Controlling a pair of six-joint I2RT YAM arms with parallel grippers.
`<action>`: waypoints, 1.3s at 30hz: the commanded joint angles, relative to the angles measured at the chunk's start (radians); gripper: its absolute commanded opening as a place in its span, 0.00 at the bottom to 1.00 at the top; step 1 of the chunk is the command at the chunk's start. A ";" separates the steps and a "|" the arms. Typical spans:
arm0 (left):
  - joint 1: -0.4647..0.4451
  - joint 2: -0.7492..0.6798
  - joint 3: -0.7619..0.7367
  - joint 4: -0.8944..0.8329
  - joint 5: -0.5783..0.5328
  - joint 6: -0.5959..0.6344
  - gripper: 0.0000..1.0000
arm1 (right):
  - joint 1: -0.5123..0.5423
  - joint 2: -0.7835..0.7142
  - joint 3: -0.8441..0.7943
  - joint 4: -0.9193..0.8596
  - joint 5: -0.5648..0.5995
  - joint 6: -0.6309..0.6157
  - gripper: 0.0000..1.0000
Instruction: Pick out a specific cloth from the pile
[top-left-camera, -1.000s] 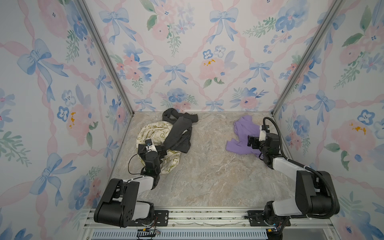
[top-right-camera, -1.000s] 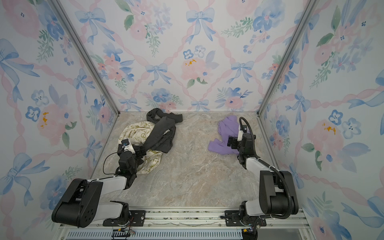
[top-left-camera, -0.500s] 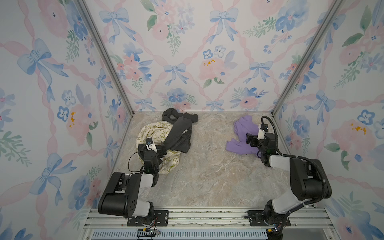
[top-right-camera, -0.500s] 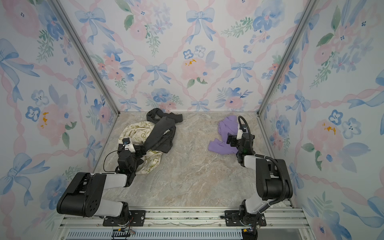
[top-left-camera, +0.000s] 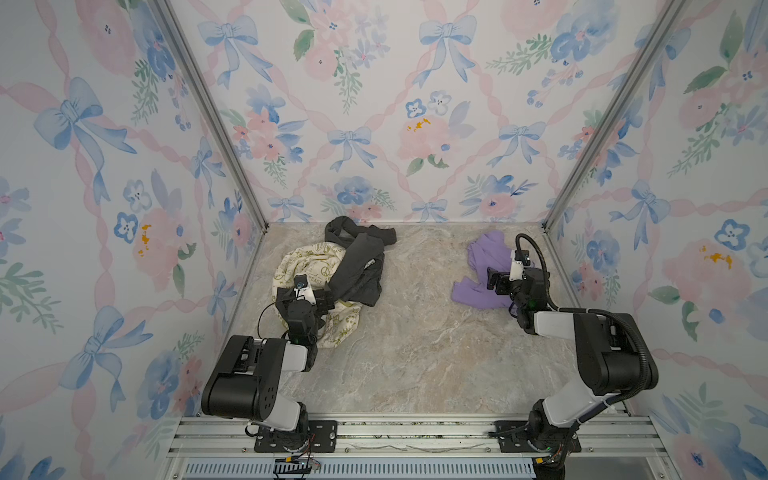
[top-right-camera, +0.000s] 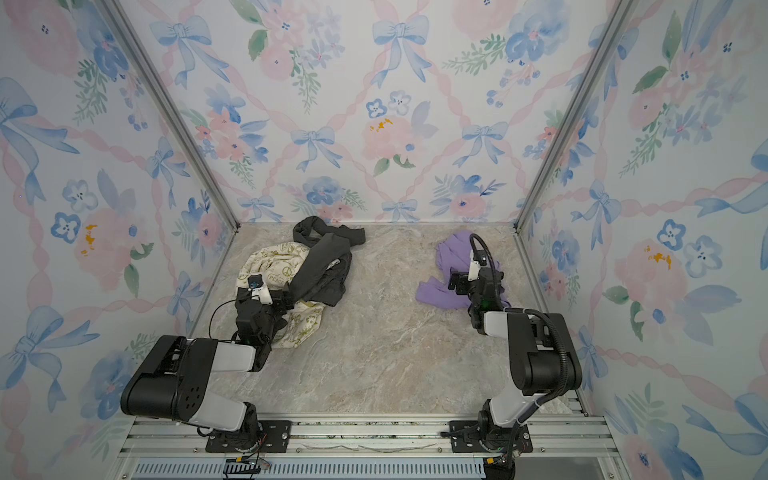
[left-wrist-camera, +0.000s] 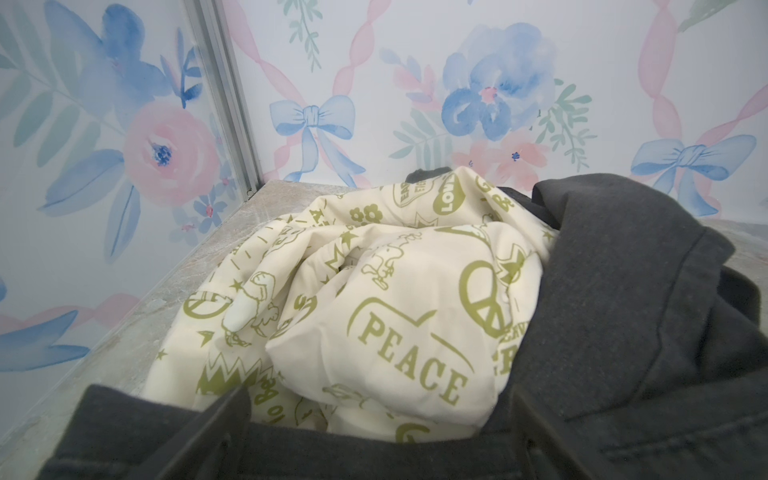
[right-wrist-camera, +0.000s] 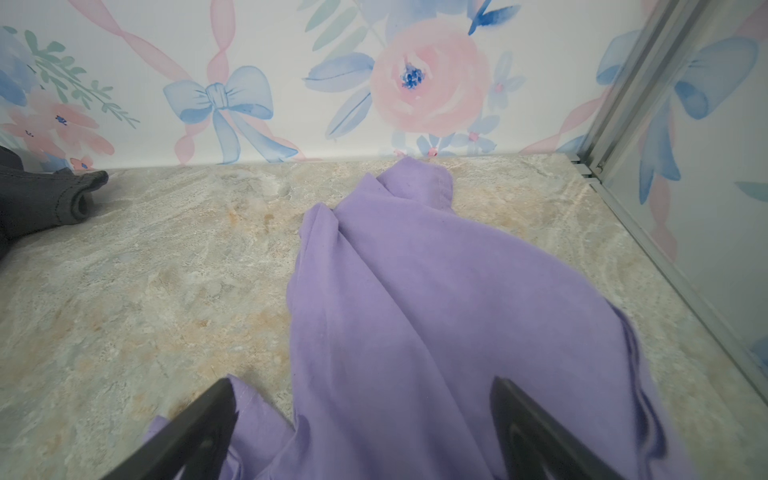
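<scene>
Right gripper (right-wrist-camera: 361, 432) jaws wide, empty, low over cloth (right-wrist-camera: 436, 311) lying apart from pile (top-left-camera: 328, 278), near right wall. Left gripper (left-wrist-camera: 374, 436) wide, empty, over pile. Risk: jaws snag loose fold on retreat, drag cloth back.

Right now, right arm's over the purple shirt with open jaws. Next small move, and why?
Probably lower the right gripper a little and close on the purple shirt. Its jaws are open with a fold between the fingers, nothing is held yet, and the shirt lies on the table apart from the pile.
</scene>
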 joint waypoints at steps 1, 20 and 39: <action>0.007 0.019 -0.037 0.097 0.044 0.023 0.98 | -0.012 -0.108 0.001 -0.045 -0.017 -0.006 0.97; 0.002 0.047 -0.078 0.189 0.067 0.042 0.98 | -0.054 -0.172 -0.172 -0.040 -0.028 0.006 0.97; -0.003 0.050 -0.076 0.189 0.060 0.046 0.98 | -0.009 -0.077 -0.244 0.167 -0.008 -0.040 0.97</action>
